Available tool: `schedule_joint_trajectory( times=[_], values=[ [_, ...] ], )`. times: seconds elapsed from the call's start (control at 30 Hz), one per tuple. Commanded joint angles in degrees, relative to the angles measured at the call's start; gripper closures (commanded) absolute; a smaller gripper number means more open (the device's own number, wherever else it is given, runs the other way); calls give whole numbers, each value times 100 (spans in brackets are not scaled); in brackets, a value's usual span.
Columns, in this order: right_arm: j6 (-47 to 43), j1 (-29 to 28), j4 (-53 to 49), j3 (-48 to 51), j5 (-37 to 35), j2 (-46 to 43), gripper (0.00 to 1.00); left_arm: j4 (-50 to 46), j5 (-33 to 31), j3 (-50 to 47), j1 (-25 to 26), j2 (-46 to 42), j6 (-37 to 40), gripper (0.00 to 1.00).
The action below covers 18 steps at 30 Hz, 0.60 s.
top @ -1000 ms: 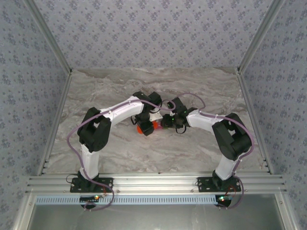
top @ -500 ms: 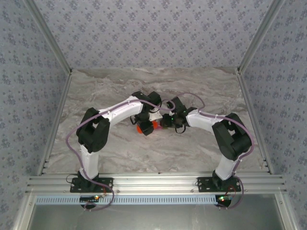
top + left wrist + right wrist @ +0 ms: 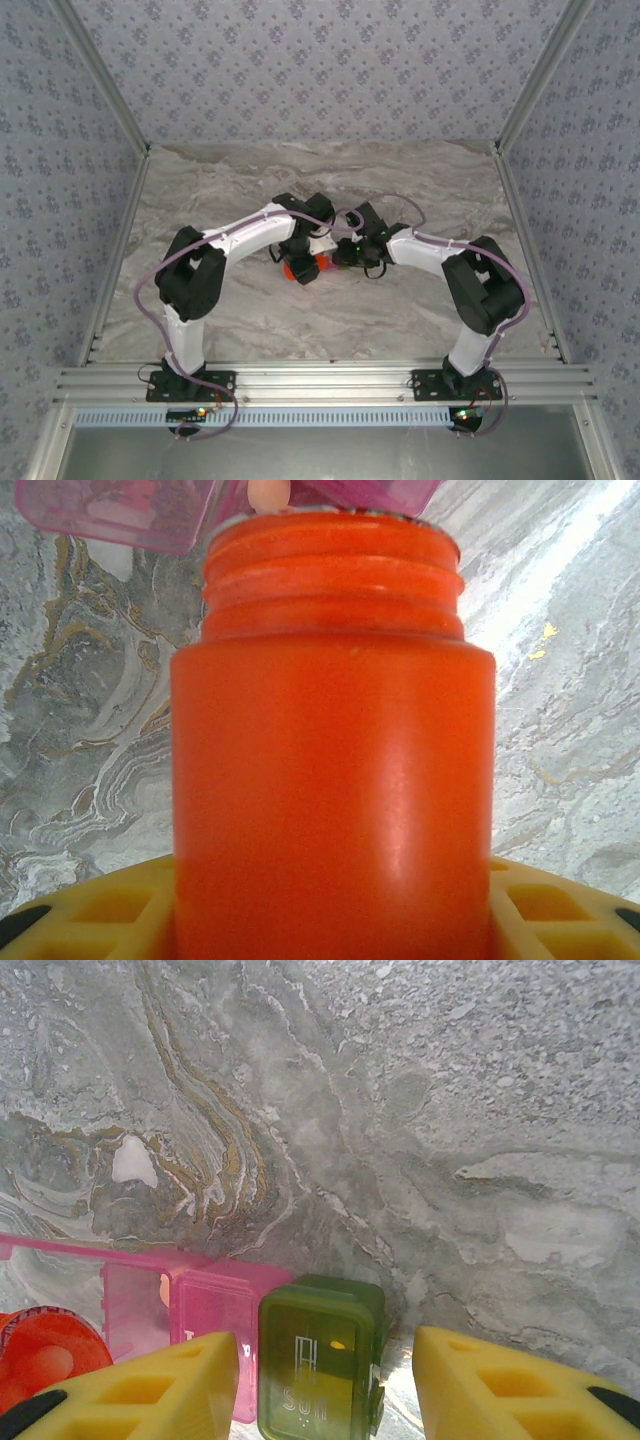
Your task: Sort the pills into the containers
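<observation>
Between my left jaws, the orange bottle was smooth, glossy plastic. Between my right jaws, the containers were translucent plastic, pink and olive-green, with a faint sheen. Beyond them the table looked like matt, veined stone, and my fingers were matt yellow plastic.

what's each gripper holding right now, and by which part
The left gripper holds the orange bottle by its lower body, below the threaded neck. The right gripper straddles the green compartment; whether it actually grips it cannot be told.
</observation>
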State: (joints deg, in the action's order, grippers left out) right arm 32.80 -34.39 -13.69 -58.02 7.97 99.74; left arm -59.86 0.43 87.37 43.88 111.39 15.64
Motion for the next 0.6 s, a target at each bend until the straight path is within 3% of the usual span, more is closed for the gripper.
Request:
schedule_joint_trajectory(
  times=[0.0,0.57],
  values=[
    [51,-54,-138,-166,-41,59,49,-100,107,98,40,18,139,100],
    [65,-54,-89,-131,-6,89,48,-474,-32,582,71,246,181,100]
  ],
)
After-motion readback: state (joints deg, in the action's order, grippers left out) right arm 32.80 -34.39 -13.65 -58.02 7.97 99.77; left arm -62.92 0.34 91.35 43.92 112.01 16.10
